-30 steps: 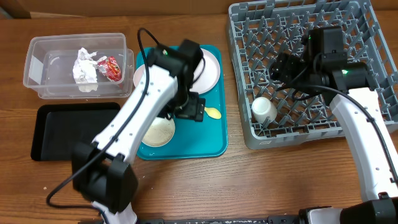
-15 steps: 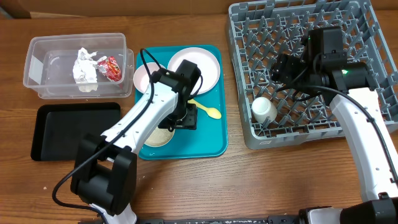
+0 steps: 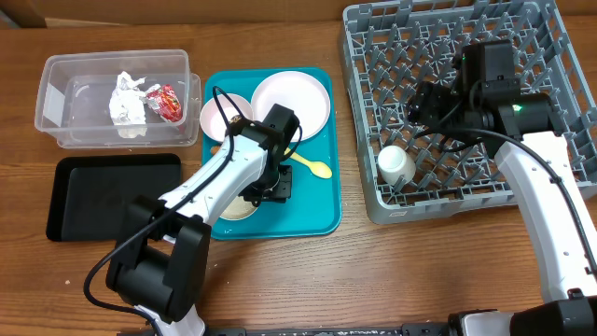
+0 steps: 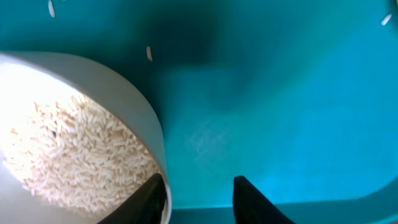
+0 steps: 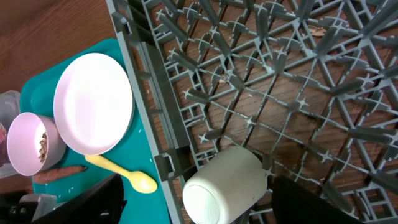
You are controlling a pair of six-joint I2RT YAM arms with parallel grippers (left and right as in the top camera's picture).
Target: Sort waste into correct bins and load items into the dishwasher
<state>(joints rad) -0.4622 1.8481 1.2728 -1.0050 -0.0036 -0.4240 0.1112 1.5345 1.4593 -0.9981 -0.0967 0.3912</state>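
Observation:
My left gripper (image 4: pixel 199 186) is low over the teal tray (image 4: pixel 280 93), open. One finger is inside a pale bowl (image 4: pixel 143 112) of white rice (image 4: pixel 74 149), and the other is outside, apart from the wall. In the overhead view the left arm hides part of this bowl (image 3: pixel 233 203). Behind it are a pinkish bowl (image 3: pixel 224 117), the round plate (image 3: pixel 291 103) and the yellow spoon (image 3: pixel 311 166). My right gripper (image 3: pixel 424 103) hangs open above the grey dish rack (image 3: pixel 550 56). The white cup (image 5: pixel 224 183) leans upside down there, untouched.
The clear tub (image 3: pixel 65 93) at the back left holds crumpled white paper (image 3: pixel 128 103) and a red wrapper (image 3: pixel 168 101). A black tray (image 3: pixel 103 196) lies in front of it. An orange-brown food stick (image 5: pixel 59 174) lies on the teal tray near the pinkish bowl (image 5: pixel 31 143).
My left gripper has moved toward the tray's front and down onto the rice bowl's rim, its jaws narrowing. The plate and spoon are uncovered. The right arm has not moved.

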